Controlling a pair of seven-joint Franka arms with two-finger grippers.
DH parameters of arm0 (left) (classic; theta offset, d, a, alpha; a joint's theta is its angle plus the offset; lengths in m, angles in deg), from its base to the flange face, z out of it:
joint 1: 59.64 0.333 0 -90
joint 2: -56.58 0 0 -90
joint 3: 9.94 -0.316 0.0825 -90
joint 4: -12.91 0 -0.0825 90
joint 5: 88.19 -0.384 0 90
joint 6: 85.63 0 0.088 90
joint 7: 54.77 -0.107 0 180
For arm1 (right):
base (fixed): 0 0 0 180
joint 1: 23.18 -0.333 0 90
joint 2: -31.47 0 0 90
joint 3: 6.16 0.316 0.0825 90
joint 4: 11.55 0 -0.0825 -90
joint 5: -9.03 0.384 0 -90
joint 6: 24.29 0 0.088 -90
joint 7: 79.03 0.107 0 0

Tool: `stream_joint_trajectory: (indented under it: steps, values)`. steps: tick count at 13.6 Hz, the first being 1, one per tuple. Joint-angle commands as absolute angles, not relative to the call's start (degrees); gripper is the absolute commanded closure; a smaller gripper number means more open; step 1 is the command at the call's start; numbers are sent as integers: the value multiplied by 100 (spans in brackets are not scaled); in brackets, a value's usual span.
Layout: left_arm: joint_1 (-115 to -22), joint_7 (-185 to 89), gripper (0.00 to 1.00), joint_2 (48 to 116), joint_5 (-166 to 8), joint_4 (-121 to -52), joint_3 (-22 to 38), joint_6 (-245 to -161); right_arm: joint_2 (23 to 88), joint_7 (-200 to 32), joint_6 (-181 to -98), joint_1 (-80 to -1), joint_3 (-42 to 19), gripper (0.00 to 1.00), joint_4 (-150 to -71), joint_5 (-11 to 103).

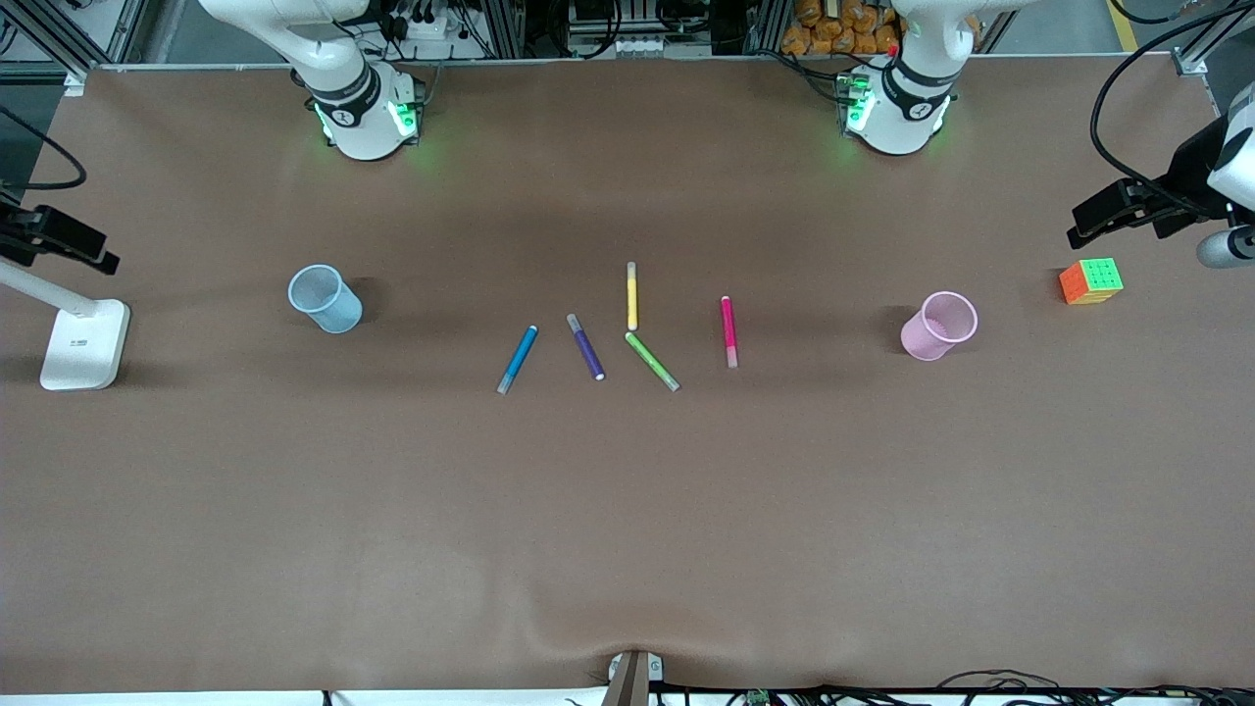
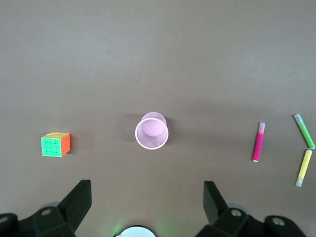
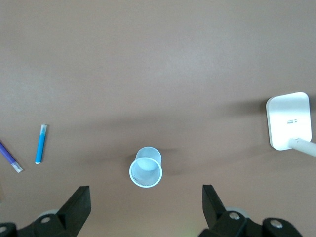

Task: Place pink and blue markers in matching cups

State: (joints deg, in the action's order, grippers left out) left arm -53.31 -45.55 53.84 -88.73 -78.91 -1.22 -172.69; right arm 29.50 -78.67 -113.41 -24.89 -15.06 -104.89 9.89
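Note:
The pink marker (image 1: 728,330) and the blue marker (image 1: 518,359) lie flat mid-table among other pens. The pale blue cup (image 1: 326,299) stands upright toward the right arm's end, and the pale pink cup (image 1: 940,326) stands upright toward the left arm's end. Both hands are at the edges of the front view. My left gripper (image 2: 146,190) is open and empty, high over the table by the pink cup (image 2: 152,131), with the pink marker (image 2: 258,142) off to one side. My right gripper (image 3: 145,192) is open and empty, high over the table by the blue cup (image 3: 146,168), with the blue marker (image 3: 40,143) apart from it.
A dark purple pen (image 1: 585,346), a yellow pen (image 1: 632,295) and a green pen (image 1: 652,361) lie between the two markers. A colour cube (image 1: 1090,280) sits past the pink cup. A white stand base (image 1: 86,343) sits past the blue cup.

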Motion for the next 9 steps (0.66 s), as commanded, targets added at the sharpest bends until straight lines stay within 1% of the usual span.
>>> stream_joint_trajectory:
  steps: [1, 2, 4, 9]
  values:
    - [-5322, -4660, 0, 5456, -8890, -7753, -98, -17150, 3047, -7824, -11203, -2528, -1398, 0, -10005, 781]
    - [-5340, -4634, 0, 5456, -8890, -7736, -89, -17150, 3181, -7815, -10930, -2607, -1389, 0, -9675, 667]
    - [-5349, -4633, 0, 5447, -8890, -7727, -80, -17150, 3174, -7867, -10560, -2564, -1406, 0, -9637, 753]
    - [-5323, -4625, 0, 5447, -8846, -7657, -97, -17019, 3165, -7859, -10593, -2599, -1389, 0, -9619, 788]
